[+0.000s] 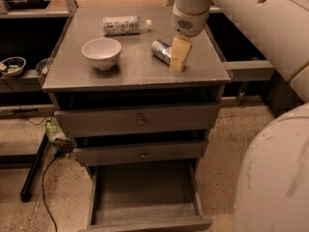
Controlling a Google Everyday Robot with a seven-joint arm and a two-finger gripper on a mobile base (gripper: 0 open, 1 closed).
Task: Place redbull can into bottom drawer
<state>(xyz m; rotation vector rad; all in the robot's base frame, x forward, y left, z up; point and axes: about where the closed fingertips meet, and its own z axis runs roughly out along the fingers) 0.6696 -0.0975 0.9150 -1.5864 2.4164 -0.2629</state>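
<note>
- Grey wood forms the cabinet (135, 74), whose flat top carries three loose things.
- The redbull can (161, 50) is seen lying on its side on the right half of the top, silver with blue patches, one end turned toward the back left.
- The gripper (176, 57) is held above the top at the can's right end, its pale yellow tip pointing down.
- The gripper and can are shown touching or overlapping; which of the two cannot be told.
- Whether the gripper is spread or closed cannot be told, and no hold on the can can be confirmed.
- The white arm (270, 28) is seen coming in from the upper right, with a rounded white wrist above the gripper.
- A white bowl (101, 52) is set upright on the left half of the top, well apart from the can.
- A clear bottle (123, 25) with a white cap is laid on its side near the back edge, behind the bowl and the can.
- The bottom drawer (145, 192) is pulled out wide below the cabinet, its flat floor bare and its low front panel at the lower edge of the view.
- The top drawer (140, 121) and middle drawer (142, 153), each with a small round knob, are seen slightly pulled out above it.
- A dark cable (46, 192) is trailed across the speckled floor at the left.
</note>
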